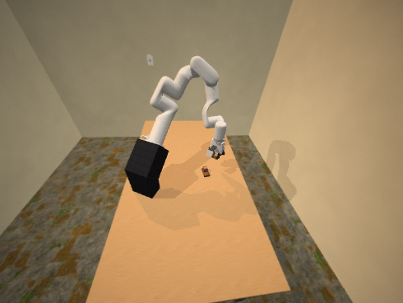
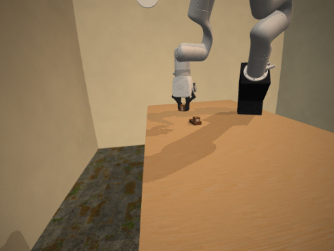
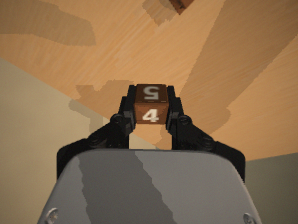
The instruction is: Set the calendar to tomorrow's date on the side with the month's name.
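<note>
My gripper [image 1: 215, 155] [image 2: 183, 107] [image 3: 151, 95] is shut on a brown cube [image 2: 183, 108] [image 3: 151, 108] and holds it above the table. In the wrist view the cube shows a white 4 upright and a 5 upside down; in the exterior view a side shows 1. The brown tray [image 2: 196, 123] stands on the table, apart from the gripper. In the exterior view the other brown cube [image 2: 196, 119] sits in it, with a pale marking too small to read. The wrist view shows only a corner of the tray.
The wooden table [image 1: 185, 255] [image 2: 238, 177] lies under the tray and gripper. The arm's black base [image 1: 145, 165] [image 2: 252, 95] stands at the left in the top view and at the right in the exterior view. The table's edge is near the gripper.
</note>
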